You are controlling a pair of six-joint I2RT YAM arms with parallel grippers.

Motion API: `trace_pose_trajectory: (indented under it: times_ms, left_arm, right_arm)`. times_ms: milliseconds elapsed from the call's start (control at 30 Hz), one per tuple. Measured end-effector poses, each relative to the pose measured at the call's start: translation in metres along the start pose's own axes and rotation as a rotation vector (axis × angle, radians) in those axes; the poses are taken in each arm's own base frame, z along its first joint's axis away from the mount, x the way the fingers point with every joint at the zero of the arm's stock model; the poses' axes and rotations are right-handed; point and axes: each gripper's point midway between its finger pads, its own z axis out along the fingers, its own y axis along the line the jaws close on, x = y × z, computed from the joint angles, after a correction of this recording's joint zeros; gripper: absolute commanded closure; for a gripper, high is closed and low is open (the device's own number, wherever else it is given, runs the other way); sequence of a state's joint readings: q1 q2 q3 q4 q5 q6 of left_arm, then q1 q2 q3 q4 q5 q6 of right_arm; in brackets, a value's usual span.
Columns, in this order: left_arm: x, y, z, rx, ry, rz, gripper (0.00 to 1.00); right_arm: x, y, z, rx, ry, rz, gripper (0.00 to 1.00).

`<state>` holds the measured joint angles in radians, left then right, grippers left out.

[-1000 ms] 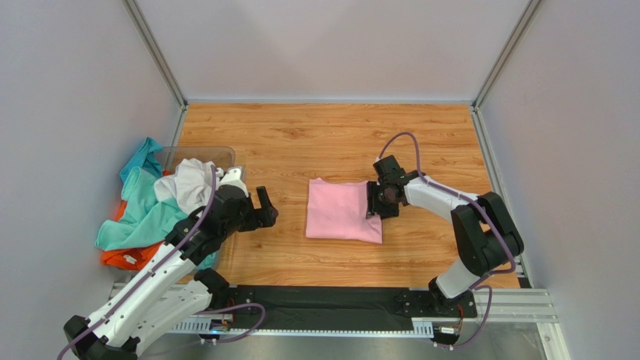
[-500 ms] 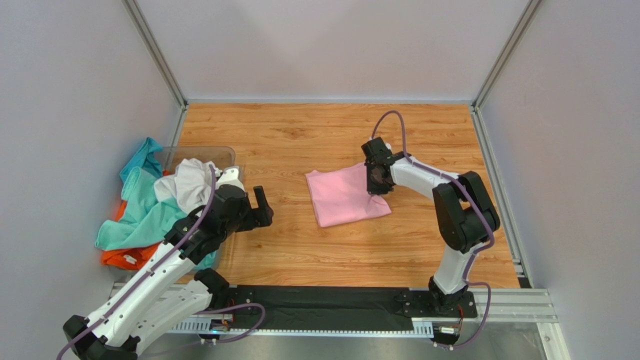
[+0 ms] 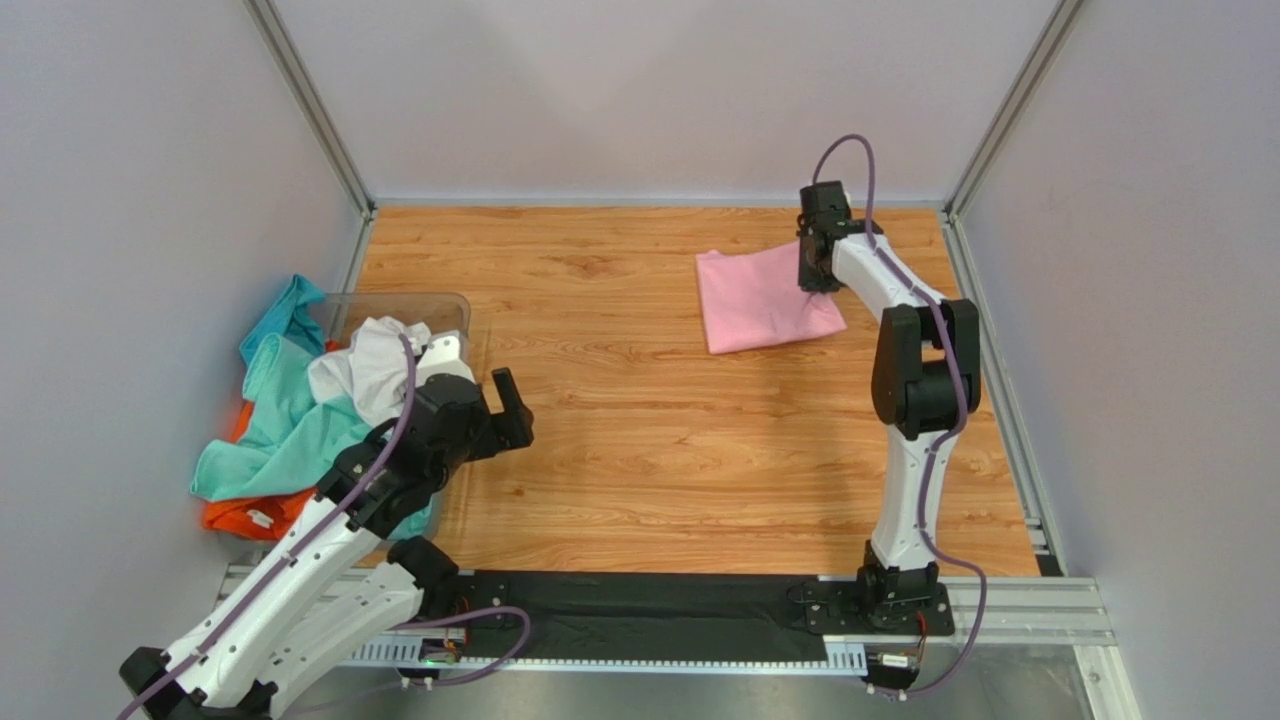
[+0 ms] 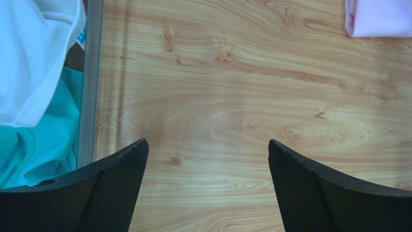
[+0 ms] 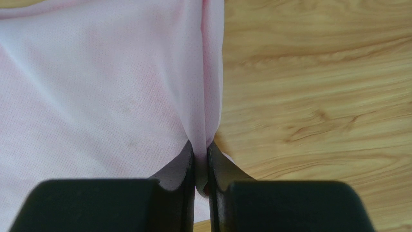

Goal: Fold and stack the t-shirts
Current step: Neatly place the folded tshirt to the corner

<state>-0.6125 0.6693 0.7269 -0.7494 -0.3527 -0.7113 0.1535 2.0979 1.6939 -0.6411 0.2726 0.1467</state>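
Pink t-shirt [image 3: 756,300]: folded to a flat rectangle. It lies on the worktop [image 3: 646,435] in the far right part, near the back wall.
Right claw [image 5: 200,149]: clenched on the right edge of the pink t-shirt, with a thin fold of cloth pinched between its two fingers.
Left claw [image 4: 207,145]: released, with the jaws wide apart and nothing between them. It hangs over bare wood just beside the clear plastic bin [image 3: 436,308].
Other shirts: the white t-shirt [image 3: 373,368], the teal t-shirt [image 3: 286,413] and the orange t-shirt [image 3: 248,515] are piled loose in and over the bin, at the left side.
Key relation: the pink t-shirt spreads to the left of the right claw. Its long axis goes across the worktop, a little tilted. The right arm is stretched far out to it, and the left arm is well apart from it.
Likely step: I think the folded shirt is being placed as the base of the stack.
Next move: it seems to ask that the right claw first drags the shirt farther right and back, then lets go without dragging the fold open.
Nearer arm for the pile: the left one.
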Motion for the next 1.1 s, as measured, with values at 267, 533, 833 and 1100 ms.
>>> trace_pose_trajectory:
  times_ms: [267, 533, 833, 1100]
  left_arm:
    - [-0.014, 0.011, -0.005, -0.046, -0.082, -0.030, 0.00]
    - [-0.019, 0.015, -0.007, -0.061, -0.108, -0.038, 0.00]
    - [-0.019, 0.016, -0.005, -0.078, -0.109, -0.033, 0.00]
    - [-0.014, 0.017, 0.002, -0.099, -0.079, -0.012, 0.00]
  right_arm:
    - [-0.047, -0.081, 0.044, 0.108, -0.013, -0.004, 1.00]
    - [-0.064, -0.152, 0.081, 0.197, -0.013, 0.009, 0.97]
    - [-0.076, -0.194, 0.095, 0.244, -0.046, -0.001, 0.93]
    - [-0.092, -0.199, 0.090, 0.254, -0.097, -0.006, 0.43]
